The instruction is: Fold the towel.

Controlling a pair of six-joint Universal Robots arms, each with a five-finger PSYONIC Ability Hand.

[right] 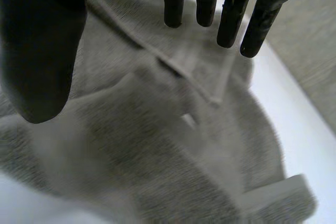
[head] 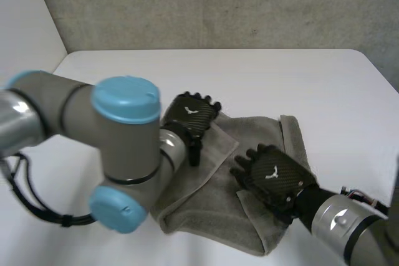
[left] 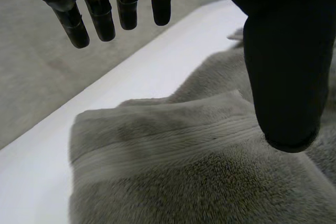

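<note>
**Both hands released over a part-folded towel**

A grey towel (head: 209,185) is seen lying rumpled and partly folded on the white table (head: 280,85), at the lower centre of the head view. The left hand (head: 189,115) is placed at the towel's upper-left edge, near the frame's centre. Its fingers (left: 100,17) are held straight and apart from the thumb (left: 286,66), with nothing grasped. The right hand (head: 272,175) is set over the towel's right part, at lower right. Its fingers (right: 231,14) are likewise extended, and no cloth is pinched.
</note>
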